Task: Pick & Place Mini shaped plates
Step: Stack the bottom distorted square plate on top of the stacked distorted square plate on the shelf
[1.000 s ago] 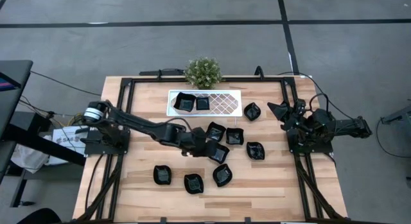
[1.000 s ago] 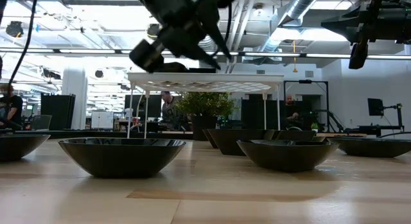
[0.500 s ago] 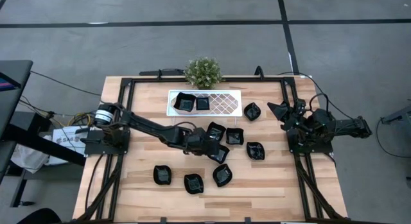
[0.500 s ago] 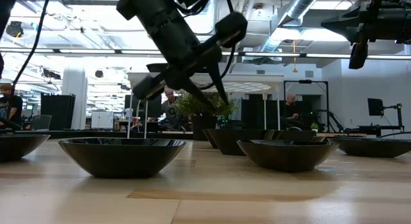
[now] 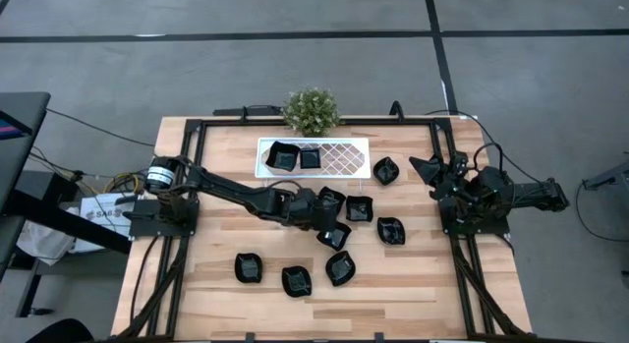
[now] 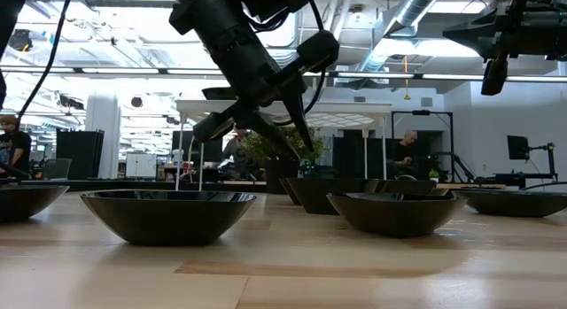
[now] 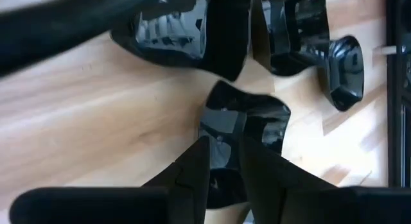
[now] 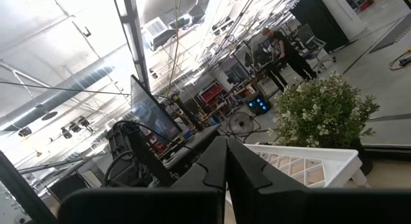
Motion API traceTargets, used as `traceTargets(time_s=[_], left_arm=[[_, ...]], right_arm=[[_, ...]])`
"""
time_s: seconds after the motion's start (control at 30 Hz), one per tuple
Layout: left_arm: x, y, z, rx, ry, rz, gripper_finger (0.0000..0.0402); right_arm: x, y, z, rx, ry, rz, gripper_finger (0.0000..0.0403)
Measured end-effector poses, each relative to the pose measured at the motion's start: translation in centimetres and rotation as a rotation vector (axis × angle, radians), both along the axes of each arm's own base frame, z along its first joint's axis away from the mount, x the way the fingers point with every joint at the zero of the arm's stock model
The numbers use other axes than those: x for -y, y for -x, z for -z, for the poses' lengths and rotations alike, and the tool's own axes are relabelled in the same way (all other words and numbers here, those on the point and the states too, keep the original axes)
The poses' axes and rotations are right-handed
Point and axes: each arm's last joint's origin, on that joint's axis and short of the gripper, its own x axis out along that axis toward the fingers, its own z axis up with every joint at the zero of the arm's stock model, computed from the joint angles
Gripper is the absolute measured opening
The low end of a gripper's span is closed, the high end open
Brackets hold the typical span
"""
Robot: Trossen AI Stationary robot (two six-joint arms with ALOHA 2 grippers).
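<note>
Several small glossy black plates lie on the wooden table; two more (image 5: 282, 156) sit in the white lattice tray (image 5: 344, 158). My left gripper (image 5: 331, 225) is open, low over the middle cluster. Its fingers point down, one on either side of the near rim of one wavy-edged plate (image 5: 336, 237). In the left wrist view the plate (image 7: 257, 118) shows past the fingertips (image 7: 225, 142), and I cannot see them touch it. My right gripper (image 5: 432, 171) is shut and empty, raised at the table's right side.
Neighbouring plates (image 5: 329, 200) (image 5: 359, 208) (image 5: 390, 230) lie close around the left gripper. Three more plates (image 5: 295, 279) lie in a row nearer the front edge, and one (image 5: 385, 170) lies right of the tray. A small green potted plant (image 5: 312, 110) stands behind the tray.
My left gripper has moved toward the tray and come down from above tray height toward the plates in the middle cluster, tipping its fingers downward. The plates have stayed where they were.
</note>
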Motion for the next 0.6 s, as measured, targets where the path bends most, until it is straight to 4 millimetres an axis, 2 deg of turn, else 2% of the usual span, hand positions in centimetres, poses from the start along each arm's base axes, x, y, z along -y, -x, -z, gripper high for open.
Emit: traceTargets(time_s=[0.17, 0.33, 0.6], left_arm=[[0.8, 0.2, 0.3, -0.013, 0.003, 0.022, 0.0085], [0.5, 0.1, 0.4, -0.015, -0.008, 0.029, 0.0085], [0.9, -0.1, 1.8, -0.032, 0.021, 0.052, 0.0085]], right_arm=[[0.0, 0.0, 0.0, 0.000, 0.000, 0.000, 0.0000], [0.0, 0.0, 0.0, 0.000, 0.000, 0.000, 0.0000], [0.0, 0.0, 0.0, 0.000, 0.000, 0.000, 0.0000]])
